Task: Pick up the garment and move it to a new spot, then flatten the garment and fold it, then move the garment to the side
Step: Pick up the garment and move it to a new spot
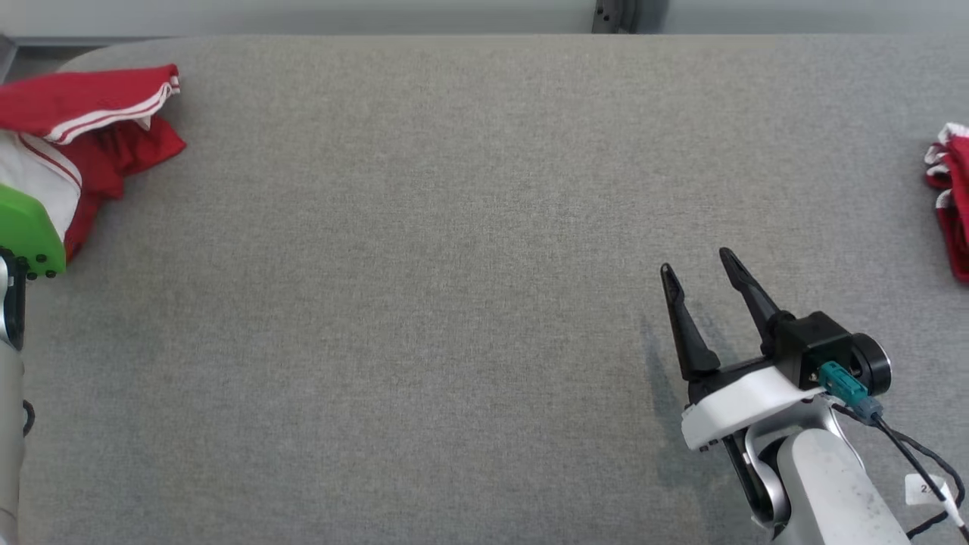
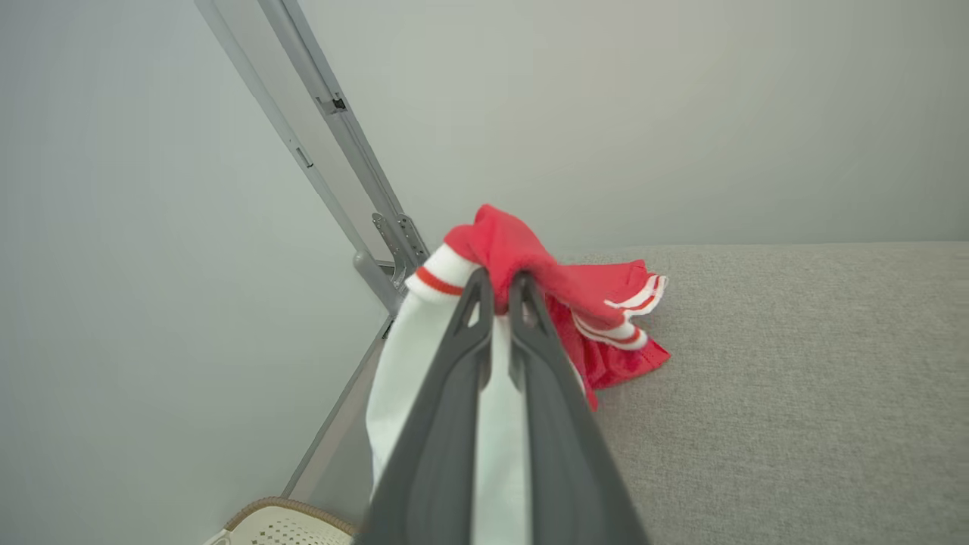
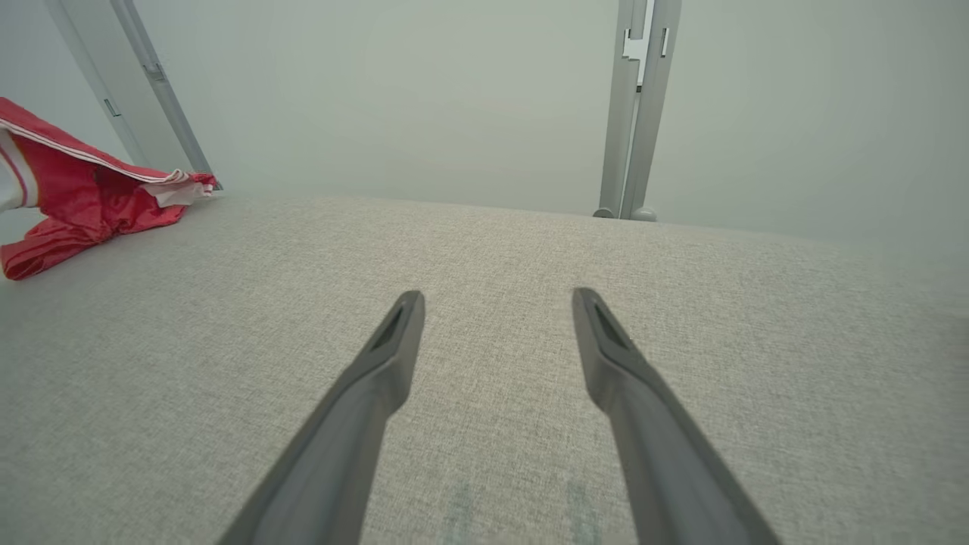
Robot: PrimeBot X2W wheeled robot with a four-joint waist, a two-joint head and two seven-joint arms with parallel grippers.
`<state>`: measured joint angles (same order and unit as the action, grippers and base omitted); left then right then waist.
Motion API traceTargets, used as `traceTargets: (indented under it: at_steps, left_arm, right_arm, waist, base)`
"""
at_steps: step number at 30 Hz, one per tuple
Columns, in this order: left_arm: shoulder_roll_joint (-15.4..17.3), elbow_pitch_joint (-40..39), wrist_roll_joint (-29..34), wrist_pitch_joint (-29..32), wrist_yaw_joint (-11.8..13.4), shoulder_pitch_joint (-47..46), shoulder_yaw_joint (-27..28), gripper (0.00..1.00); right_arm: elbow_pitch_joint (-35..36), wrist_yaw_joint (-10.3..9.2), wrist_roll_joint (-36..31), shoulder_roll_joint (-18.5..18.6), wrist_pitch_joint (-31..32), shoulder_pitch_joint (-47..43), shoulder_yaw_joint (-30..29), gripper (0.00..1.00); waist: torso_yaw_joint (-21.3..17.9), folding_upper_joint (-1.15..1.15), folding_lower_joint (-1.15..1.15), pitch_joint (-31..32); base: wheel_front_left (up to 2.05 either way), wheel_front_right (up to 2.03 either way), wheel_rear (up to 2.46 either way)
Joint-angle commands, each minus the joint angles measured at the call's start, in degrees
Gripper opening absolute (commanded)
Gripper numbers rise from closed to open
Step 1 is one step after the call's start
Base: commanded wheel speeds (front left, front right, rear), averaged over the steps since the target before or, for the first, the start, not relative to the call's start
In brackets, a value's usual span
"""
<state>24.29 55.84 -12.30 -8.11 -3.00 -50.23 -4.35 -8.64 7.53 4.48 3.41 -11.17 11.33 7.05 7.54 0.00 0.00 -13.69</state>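
Garment [image 1: 98,129]: upper left of the head view, crumpled at the corner of the table; red cloth with white double-stripe trim and a white panel with a thin red line.
Left gripper [image 2: 500,284]: centre of the left wrist view, jaws pressed nearly together on a bunched fold of the red and white garment [image 2: 530,257].
Green housing [image 1: 26,235]: left edge of the head view, covering the garment's lower part.
Table [image 1: 454,265]: grey woven surface across the middle.
Right gripper [image 1: 696,263]: lower right of the head view, jaws spread wide, holding nothing.
Red-and-white cloth [image 1: 952,200]: right edge of the head view, cut off by the frame.
Hard to tell: what kind of garment it is; whether any of it is clear of the table.
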Motion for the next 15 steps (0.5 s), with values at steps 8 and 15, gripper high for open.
traceTargets:
  at_steps: [8,15]
  left_arm:
    - [0.75,-7.7,2.88,2.03,-1.9,-0.72,-4.6,0.0]
    - [-3.82,-19.11,2.65,5.33,-3.18,0.91,-9.38,0.0]
  right_arm:
    - [-2.49,-0.08,1.66,-0.44,-1.8,-3.14,-1.5,1.0]
    - [-2.57,-0.08,3.44,-0.48,-2.61,-4.58,-2.93,1.0]
  waist:
    - [-6.76,0.0,0.0,11.14]
    - [-12.05,0.0,0.0,11.35]
  base:
    - [0.0,0.0,0.0]
    - [0.0,0.0,0.0]
